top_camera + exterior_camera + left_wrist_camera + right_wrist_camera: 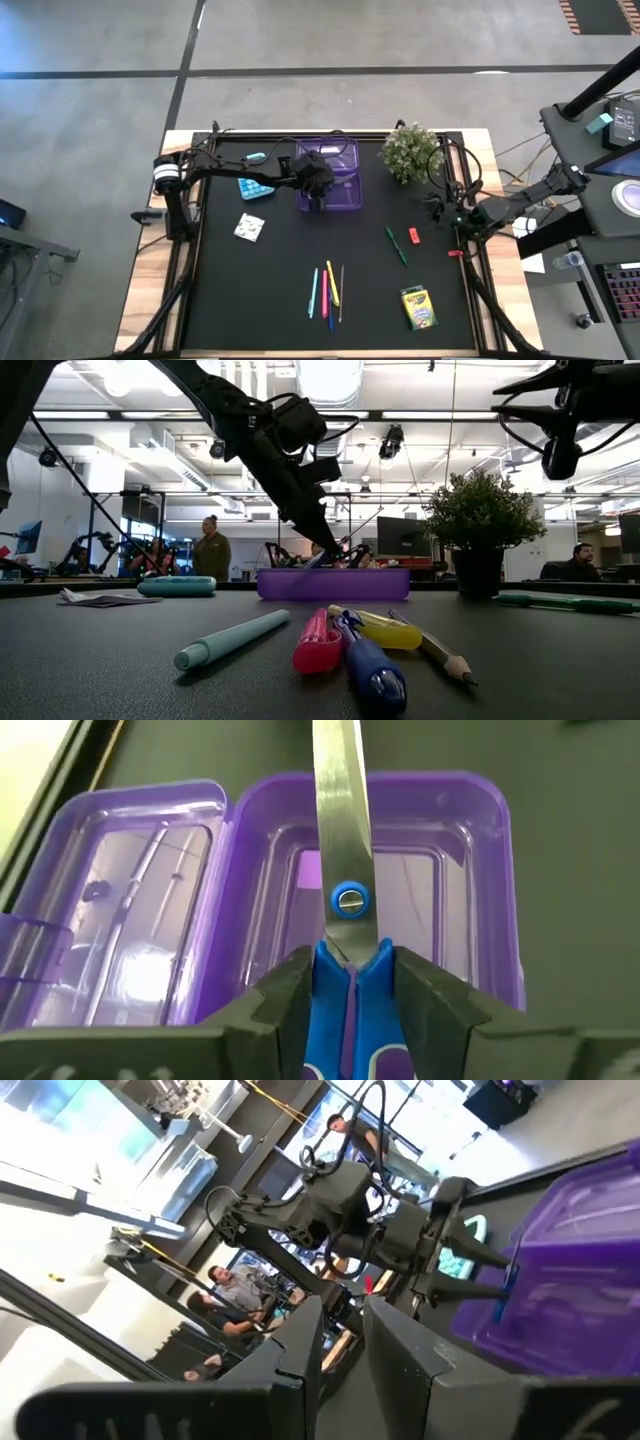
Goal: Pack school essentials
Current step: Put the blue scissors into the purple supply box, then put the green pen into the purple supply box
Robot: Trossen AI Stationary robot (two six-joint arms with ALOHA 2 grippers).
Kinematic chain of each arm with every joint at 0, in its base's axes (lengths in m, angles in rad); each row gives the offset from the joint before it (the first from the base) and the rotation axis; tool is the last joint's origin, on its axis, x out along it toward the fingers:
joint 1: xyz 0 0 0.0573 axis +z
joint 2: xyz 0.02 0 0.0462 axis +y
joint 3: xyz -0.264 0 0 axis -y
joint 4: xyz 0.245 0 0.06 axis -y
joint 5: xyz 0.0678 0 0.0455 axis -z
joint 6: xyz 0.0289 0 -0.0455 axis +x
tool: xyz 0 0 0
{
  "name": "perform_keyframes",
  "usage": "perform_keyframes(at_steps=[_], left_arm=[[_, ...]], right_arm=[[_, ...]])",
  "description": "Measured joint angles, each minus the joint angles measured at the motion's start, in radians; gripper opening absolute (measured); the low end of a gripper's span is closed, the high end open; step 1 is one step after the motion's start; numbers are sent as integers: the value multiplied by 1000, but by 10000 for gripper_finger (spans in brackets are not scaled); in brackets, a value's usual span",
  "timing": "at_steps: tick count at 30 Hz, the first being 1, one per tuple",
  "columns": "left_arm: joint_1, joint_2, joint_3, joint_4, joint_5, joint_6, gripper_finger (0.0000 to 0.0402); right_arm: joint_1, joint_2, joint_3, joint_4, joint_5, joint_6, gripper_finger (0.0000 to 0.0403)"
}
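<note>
Step in hand: placing the scissors (345, 870) into the purple box (480, 870). The left gripper (348, 990) is clamped on the blue handles, blades closed and reaching out across the box's open tray, which lies at the far middle of the table (290, 290). The tip is up clear of the tray floor, out of the wrist view.

Next move, as judged: lower until the blades rest inside the tray, then release. The tray is shallow with a raised rim, so the scissors should go in flat and lengthwise to clear the walls.

The right gripper (340, 1350) waits at the right table edge near the potted plant (410, 150), fingers close together with a narrow gap between them and nothing held.

Materials and shapes:
- Box: translucent purple plastic, glossy, rounded corners, hinged lid open flat beside the tray.
- Scissors: polished steel blades, blue pivot, smooth blue plastic handles.
- Pens (328, 290): thin, round, mostly bright-coloured; loose on the near middle of the table.
- Crayon box (418, 307): flat yellow-green card, near right corner.
- Green marker (396, 244) and small red block (414, 236): right of centre.
- Table: matte black.
</note>
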Motion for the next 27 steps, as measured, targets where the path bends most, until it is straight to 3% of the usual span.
perform_keyframes(at_steps=[7, 12, 18, 22, 27], left_arm=[[0, 0, -2, -1, 0, -12, 89], [0, 0, -1, 0, -6, -40, 157], [0, -7, 1, -2, -7, -63, 239], [1, -33, 13, 1, -6, -172, 260], [1, -88, 22, 0, 19, -314, 262]], right_arm=[[0, 0, 13, 0, 24, -28, 68], [0, 0, 27, -4, 24, -35, 76], [0, 0, 105, -59, 25, -118, 127], [0, 3, 252, -339, 24, -115, 161], [0, 105, 490, -951, 25, 165, 177]])
